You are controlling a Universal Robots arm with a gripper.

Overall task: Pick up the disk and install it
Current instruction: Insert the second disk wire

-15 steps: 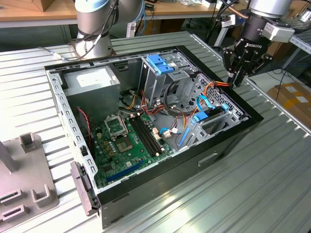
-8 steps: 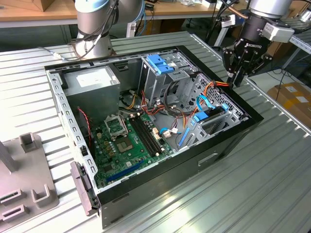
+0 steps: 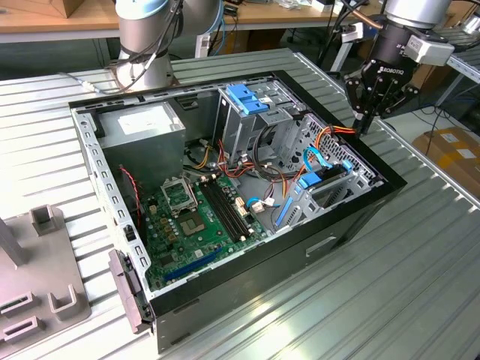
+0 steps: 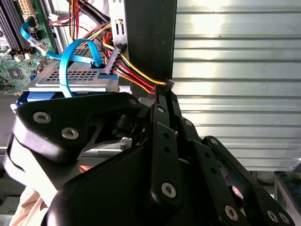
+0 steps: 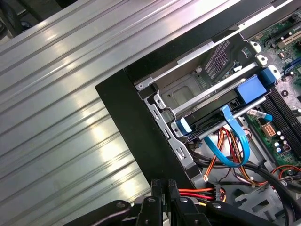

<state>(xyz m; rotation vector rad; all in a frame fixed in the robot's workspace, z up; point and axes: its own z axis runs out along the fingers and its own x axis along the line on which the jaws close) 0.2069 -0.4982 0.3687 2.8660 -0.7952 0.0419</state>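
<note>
The gripper (image 3: 365,129) hangs over the computer case's (image 3: 352,217) black rim, at the corner by the drive bays, its fingers (image 5: 156,187) drawn narrow and nearly together on the power cable's wires. The disk (image 5: 225,113), in its blue carrier, sits in the case's lower drive bay, under a looping blue data cable (image 5: 230,141).

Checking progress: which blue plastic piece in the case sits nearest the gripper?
The blue carrier of the disk, in the bay by the case corner beside the gripper; the ribbed blue cap tops the cage farther away.
</note>
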